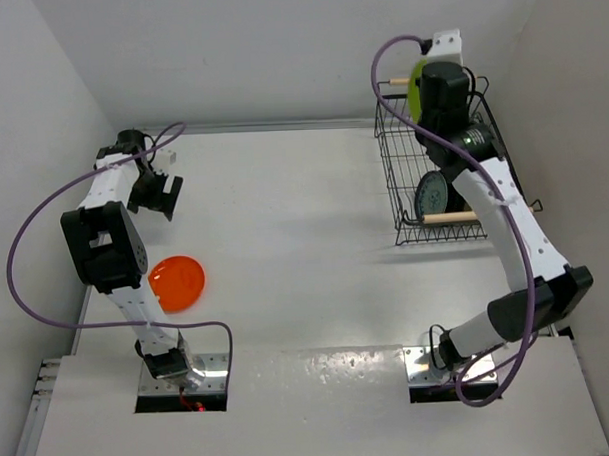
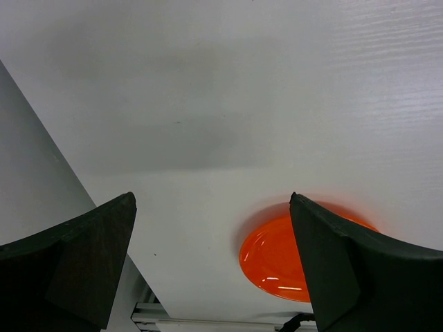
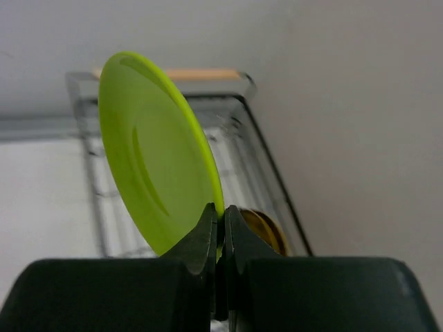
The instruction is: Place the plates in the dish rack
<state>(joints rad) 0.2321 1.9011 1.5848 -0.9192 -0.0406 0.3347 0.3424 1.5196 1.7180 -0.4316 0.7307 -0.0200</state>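
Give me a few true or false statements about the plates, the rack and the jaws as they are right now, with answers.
1. The right jaws pinch the green plate by its rim. True.
2. The orange plate sits in the rack. False: it lies flat on the table.
3. The left jaws are shut. False: they stand open, holding nothing.
4. A blue-grey plate is in the rack. True.

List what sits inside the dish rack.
A blue-grey plate stands by the near handle; a mustard plate shows beneath the right hand's lime plate. The arm covers the dish rack's middle.
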